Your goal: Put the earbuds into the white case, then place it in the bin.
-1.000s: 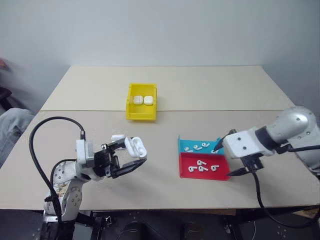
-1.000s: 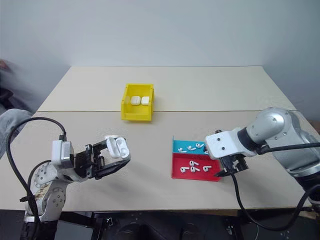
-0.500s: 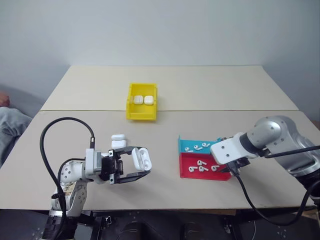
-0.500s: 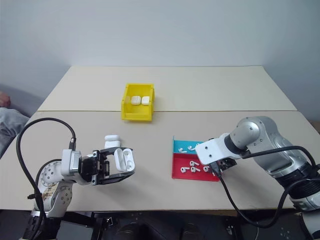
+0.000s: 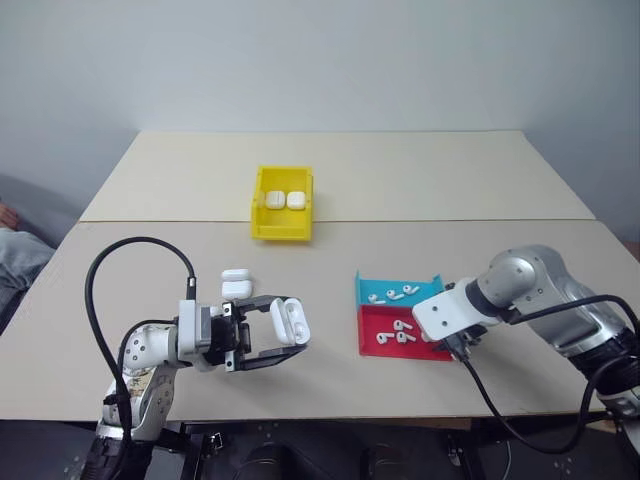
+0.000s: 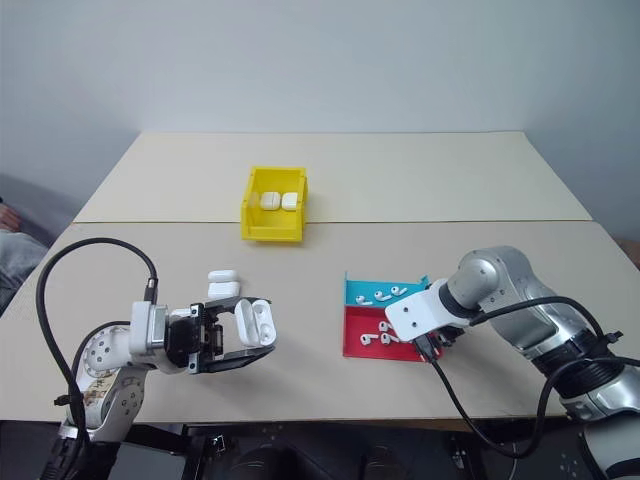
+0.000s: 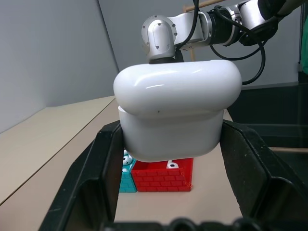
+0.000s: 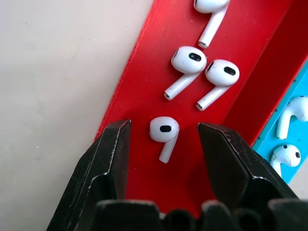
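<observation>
My left pincer (image 5: 285,338) is clamped on the open white case (image 5: 290,322), held above the worktop (image 5: 420,180) near its front edge. My right pincer (image 8: 163,144) hangs half open over the red tray (image 8: 144,96), its fingers (image 8: 113,154) straddling one earbud (image 8: 163,132) without touching it. To do this well, I should centre on the bulb, lower, then close gently so it cannot squirt away. The yellow bin (image 5: 282,205) waits mid-worktop.

place: likely lab | cues: bare grey wall (image 5: 330,60); plain beige table (image 5: 420,180); sorting trays (image 5: 385,315)
</observation>
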You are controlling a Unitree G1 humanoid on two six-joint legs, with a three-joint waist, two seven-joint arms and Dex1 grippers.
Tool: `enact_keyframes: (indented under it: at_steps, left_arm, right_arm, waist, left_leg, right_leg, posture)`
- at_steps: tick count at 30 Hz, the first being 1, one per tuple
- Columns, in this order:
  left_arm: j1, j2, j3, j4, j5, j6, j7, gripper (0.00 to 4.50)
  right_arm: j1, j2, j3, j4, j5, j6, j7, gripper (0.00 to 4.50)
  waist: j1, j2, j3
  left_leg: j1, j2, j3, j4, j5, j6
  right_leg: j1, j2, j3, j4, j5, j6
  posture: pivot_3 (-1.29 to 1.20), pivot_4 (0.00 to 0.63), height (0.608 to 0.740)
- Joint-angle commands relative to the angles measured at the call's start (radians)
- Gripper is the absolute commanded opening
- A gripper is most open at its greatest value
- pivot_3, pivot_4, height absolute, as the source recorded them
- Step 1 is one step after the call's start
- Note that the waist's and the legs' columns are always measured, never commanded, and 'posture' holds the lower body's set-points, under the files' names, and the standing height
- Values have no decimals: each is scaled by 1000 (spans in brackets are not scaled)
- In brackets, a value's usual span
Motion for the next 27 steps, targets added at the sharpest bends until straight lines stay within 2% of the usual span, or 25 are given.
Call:
enact_keyframes:
  at_steps: [1,12,14,25,27]
  left_arm:
    - [-4,11,-4,-33,-7,-15,5,2732]
    - [2,18,-11,-36,-8,-4,23,2732]
    - [2,23,-13,-37,-8,0,24,2732]
    - [-5,33,-23,-23,-3,-7,31,2732]
    - [-4,33,-24,-20,2,-11,32,2732]
  right_arm:
    - [-25,12,-4,26,-28,-39,-13,2664]
    - [-20,24,-12,47,-34,-67,-1,2664]
    - [-20,24,-11,56,-41,-71,-4,2294]
    - [-13,17,-14,73,-58,-103,-9,2294]
    - [-14,16,-14,73,-55,-108,-5,1933]
  waist:
    - [0,0,0]
    - [0,0,0]
    - [0,0,0]
    - [-1,0,0]
    - [-1,0,0]
  left_leg:
    - [0,0,0,0,0,0]
    - [0,0,0,0,0,0]
    - [0,0,0,0,0,0]
    - [0,0,0,0,0,0]
    - [1,0,0,0,0,0]
  right_leg:
    - [0,0,0,0,0,0]
    - [0,0,0,0,0,0]
    - [0,0,0,0,0,0]
    - [1,0,-1,0,0,0]
    - [1,0,-1,0,0,0]
  posture:
    - [0,150,740]
    - [0,150,740]
    - [0,150,740]
    - [0,150,740]
    - [0,150,740]
